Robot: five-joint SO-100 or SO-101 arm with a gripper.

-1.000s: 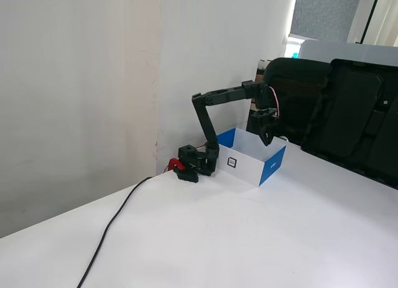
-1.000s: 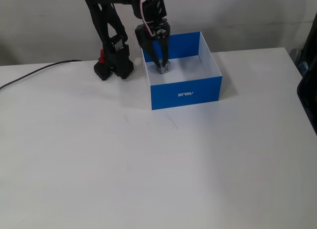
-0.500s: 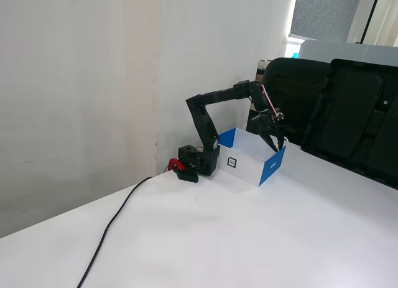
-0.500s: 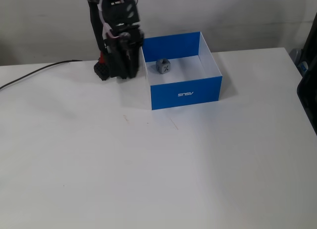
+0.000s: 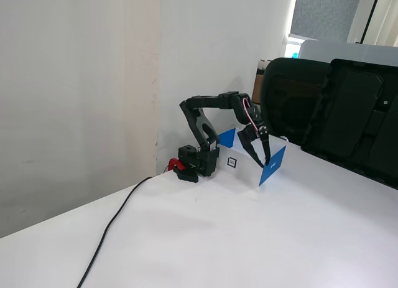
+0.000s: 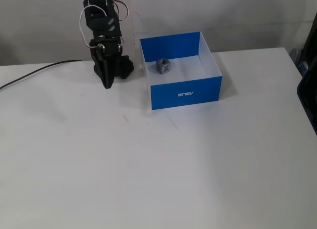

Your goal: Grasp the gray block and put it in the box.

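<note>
Resting inside the box (image 6: 181,94), the gray block (image 6: 164,66) sits on the white floor near the back-left corner in a fixed view, free of the arm. The end effector (image 6: 106,83) hangs outside the box, to its left in that view, tip pointing down over the white worktop (image 6: 158,164) in front of the arm's base (image 6: 119,68). In the other fixed view its two fingers (image 5: 260,152) stand clearly apart, holding nothing.

Little seems left to go wrong with the placement itself. The likeliest trouble is the arm clipping the box's left wall or pressing its tip into the worktop if it sinks lower, which could shove the light cardboard box.

A second ago the end effector reached down into the box, closed on the block; half a second ago it was just outside the left wall, and it has now swung farther left and away.
</note>
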